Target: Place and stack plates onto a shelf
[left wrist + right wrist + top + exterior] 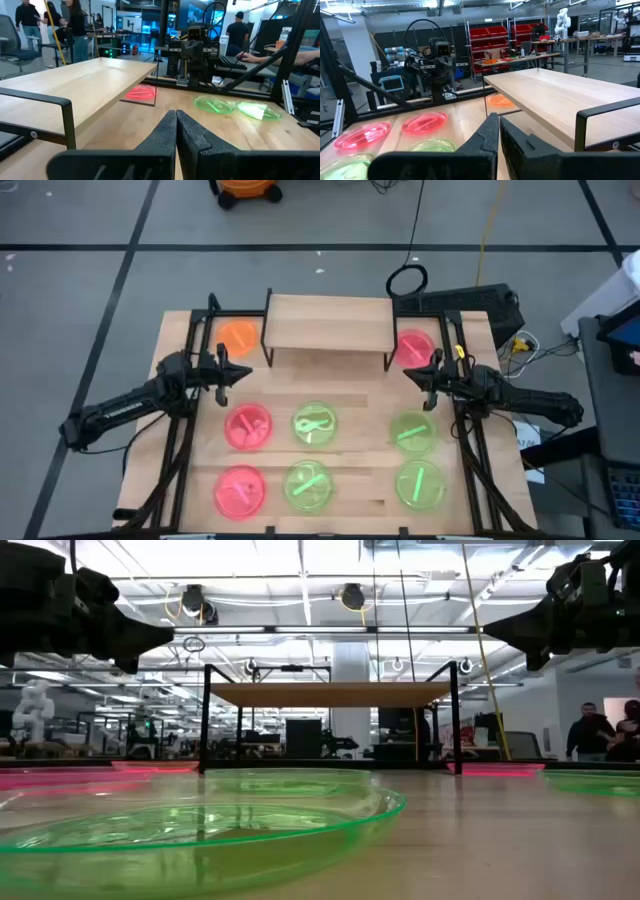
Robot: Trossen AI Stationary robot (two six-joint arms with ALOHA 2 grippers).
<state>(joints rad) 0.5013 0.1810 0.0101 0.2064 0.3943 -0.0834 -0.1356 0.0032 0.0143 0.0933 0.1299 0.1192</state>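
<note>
The left claw [243,373] hangs above the table with its dark fingers pressed together and empty, just near of the small round translucent orange plastic plate [238,336]. The right claw [412,376] mirrors it, also pressed together and empty, just near of a neon pink plate [414,346].

Nothing is grasped yet, so the step in hand looks like the first pickup. To do it well, a claw should spread before descending, take a plate by its thin rim, and lift clear of the black leg frame before swinging over the small light-wood shelf [328,324], which stands bare at the far middle of the wooden table [370,402].

The high view alone shows the full layout: two pink plates [247,427] and four neon green plates [315,426] in two near rows. The low view alone shows the gap under the shelf board; the stick-like marks inside the plates are probably loose items, though I cannot be sure.
</note>
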